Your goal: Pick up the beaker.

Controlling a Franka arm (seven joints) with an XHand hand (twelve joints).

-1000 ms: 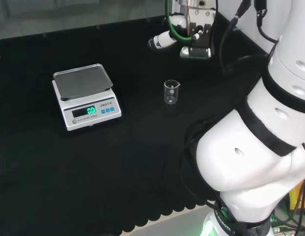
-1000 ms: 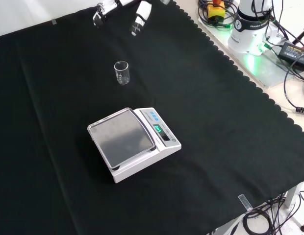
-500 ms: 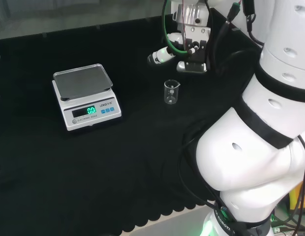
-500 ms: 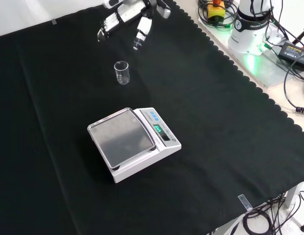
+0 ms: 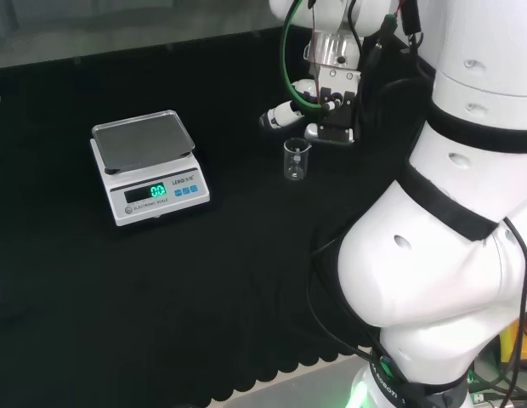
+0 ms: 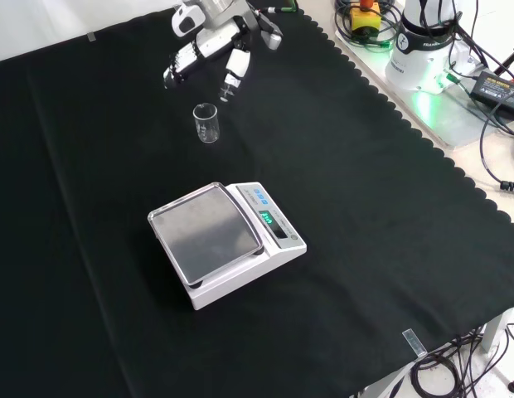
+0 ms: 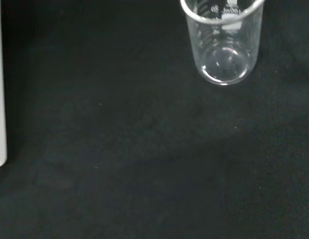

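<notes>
The hand [image 6: 214, 43] hangs in the air above the black cloth [image 6: 365, 207]. Its fingers [image 6: 181, 62] are long and nearly straight, spread apart a little, and they point down at a slant. The thumb [image 6: 234, 73] sticks out on its own, away from the fingers. There is nothing in the hand, and it is not touching anything. In the front view the tips of the fingers and thumb are just above the beaker [image 6: 206, 123], with a gap of black cloth between them. In the head view the hand [image 5: 319, 106] is just behind the beaker [image 5: 297, 159], close to it but apart.

The beaker is small and made of clear glass. It stands upright on the cloth. In the wrist view the beaker [image 7: 223, 42] is close and big, with white marks on its side, and it looks like it has nothing in it.

A white scale [image 6: 226, 243] with a flat grey top sits on the cloth too. In the head view the scale [image 5: 147, 167] is to the left of the beaker, well apart from it. In the front view it is nearer to the camera than the beaker. A small green light glows on the front of the scale.
</notes>
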